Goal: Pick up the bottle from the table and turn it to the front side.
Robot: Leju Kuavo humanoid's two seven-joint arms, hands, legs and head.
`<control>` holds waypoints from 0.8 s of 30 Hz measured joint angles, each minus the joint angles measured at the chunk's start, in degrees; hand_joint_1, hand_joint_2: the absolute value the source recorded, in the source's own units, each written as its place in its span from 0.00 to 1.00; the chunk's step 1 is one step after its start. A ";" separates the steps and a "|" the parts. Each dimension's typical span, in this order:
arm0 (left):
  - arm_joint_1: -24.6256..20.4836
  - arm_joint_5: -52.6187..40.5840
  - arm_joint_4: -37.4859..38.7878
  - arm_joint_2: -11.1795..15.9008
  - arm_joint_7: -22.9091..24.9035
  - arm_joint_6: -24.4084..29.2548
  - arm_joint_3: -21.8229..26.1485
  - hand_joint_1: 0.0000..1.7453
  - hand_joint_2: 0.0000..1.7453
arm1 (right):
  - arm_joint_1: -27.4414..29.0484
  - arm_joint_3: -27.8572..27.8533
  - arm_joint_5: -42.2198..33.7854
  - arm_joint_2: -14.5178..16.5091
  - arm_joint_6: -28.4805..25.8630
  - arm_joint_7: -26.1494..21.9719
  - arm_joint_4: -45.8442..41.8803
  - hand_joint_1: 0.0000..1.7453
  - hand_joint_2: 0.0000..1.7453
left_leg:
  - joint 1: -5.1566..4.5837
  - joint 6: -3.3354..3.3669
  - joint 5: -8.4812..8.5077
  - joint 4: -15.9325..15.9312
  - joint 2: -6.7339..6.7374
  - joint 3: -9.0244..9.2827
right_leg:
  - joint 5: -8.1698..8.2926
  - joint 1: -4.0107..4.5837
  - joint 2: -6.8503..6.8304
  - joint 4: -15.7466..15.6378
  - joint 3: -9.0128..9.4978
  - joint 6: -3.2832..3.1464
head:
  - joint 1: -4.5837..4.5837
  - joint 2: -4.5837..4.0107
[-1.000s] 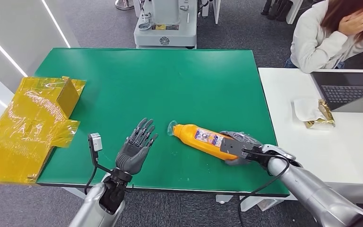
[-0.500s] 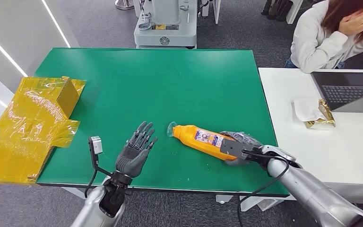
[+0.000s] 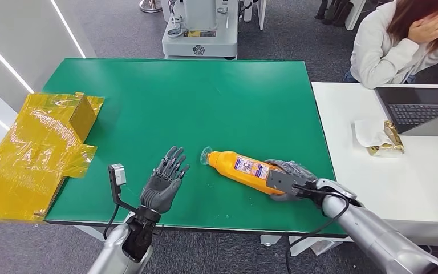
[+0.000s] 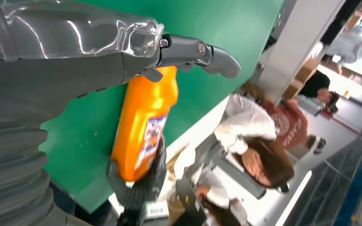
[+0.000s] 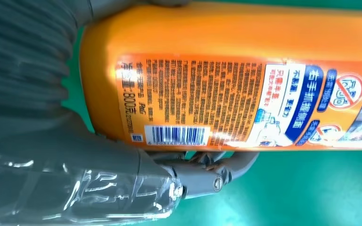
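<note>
A glossy orange plastic bottle (image 3: pixel 244 169) with a clear cap and a smooth printed label is seen lying on a matt green table top (image 3: pixel 205 103), gripped at its base by the right hand (image 3: pixel 288 178) of dark grey plastic on a silver metallic arm. The left hand (image 3: pixel 162 184), of the same matt dark plastic with a ribbed grey cover, is wrapped partly in shiny clear film. A cardboard box (image 3: pixel 37 148) is covered in crinkled, glossy yellow film.

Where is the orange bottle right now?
In the head view, the orange bottle lies on the green table near its front edge, its base gripped by the right hand.
</note>
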 joint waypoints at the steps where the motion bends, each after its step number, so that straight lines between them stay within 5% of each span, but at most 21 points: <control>1: 0.11 -0.97 -0.12 -0.01 -0.54 0.99 0.01 0.00 1.00 | 0.57 -0.50 -0.99 0.15 -0.73 -0.91 -0.08 1.00 1.00 | 0.00 0.00 0.00 0.00 0.00 0.00 | 0.00 0.00 0.00 0.00 0.00 0.00 | 0.00 0.00; 9: 0.79 -5.59 -2.30 -0.39 -2.80 6.83 0.00 0.00 1.00 | 9.93 -6.33 -8.10 5.05 -9.61 -8.79 -4.51 1.00 1.00 | 0.02 -0.02 -0.01 -0.05 -0.02 -0.05 | -0.03 0.02 -0.03 0.01 -0.06 -0.01 | -0.01 0.00; 14: 0.80 -5.93 -3.25 -0.48 -2.81 8.12 -0.03 0.00 1.00 | 17.08 -9.59 -7.67 8.63 -13.46 -8.83 -9.84 1.00 1.00 | 0.02 -0.04 -0.03 -0.12 -0.05 -0.09 | -0.08 0.02 -0.06 0.01 -0.10 -0.02 | -0.02 0.00; 24: 0.76 -5.55 -3.72 -0.37 -2.82 7.54 -0.26 0.00 1.00 | 25.54 -15.58 -5.16 10.96 -14.95 -8.90 -16.93 1.00 1.00 | -0.01 -0.03 -0.04 -0.11 -0.04 -0.14 | -0.09 0.00 -0.07 -0.02 -0.13 0.00 | 0.00 0.00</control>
